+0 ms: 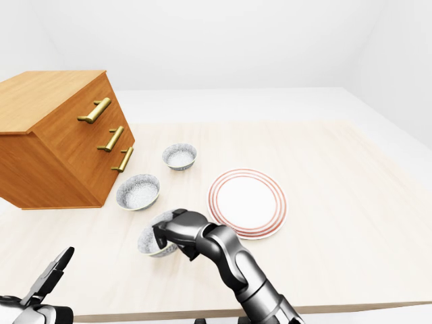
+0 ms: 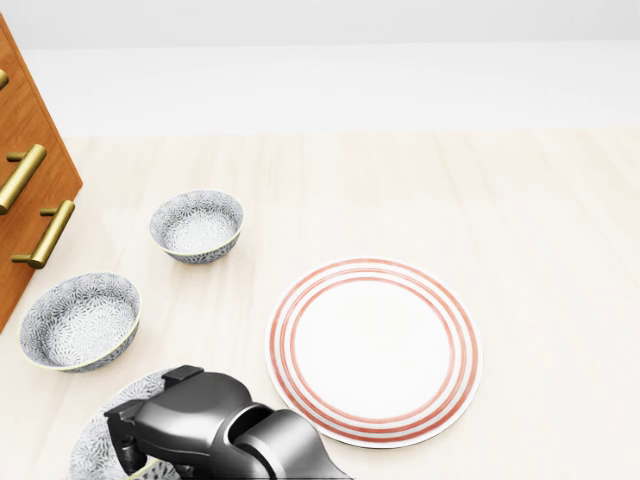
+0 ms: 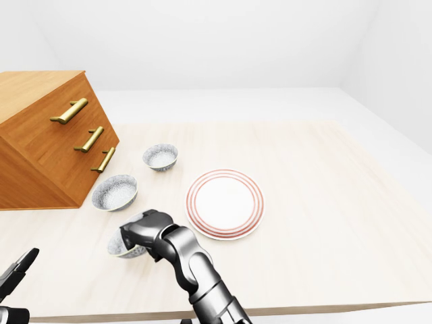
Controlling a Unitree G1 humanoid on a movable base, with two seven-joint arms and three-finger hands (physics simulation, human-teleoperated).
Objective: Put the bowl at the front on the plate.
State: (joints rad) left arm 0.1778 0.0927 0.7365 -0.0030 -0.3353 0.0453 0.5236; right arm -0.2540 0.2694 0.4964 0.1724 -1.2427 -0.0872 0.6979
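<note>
While the head view crops it, the right hand [image 1: 169, 236] grips the nearest bowl [image 1: 150, 241].

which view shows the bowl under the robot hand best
The left-eye view: the bowl shows its rim and side beneath the right robot hand. The right-eye view shows it smaller; the head view cuts it off at the bottom edge.

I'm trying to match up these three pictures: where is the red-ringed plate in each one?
Left-eye view: plate right of centre, right of the three bowls.
Head view: it fills the lower middle, bigger and seen more from above.
Right-eye view: it sits near the centre.
Shared landmark: the wooden drawer chest at each view's left.
</note>
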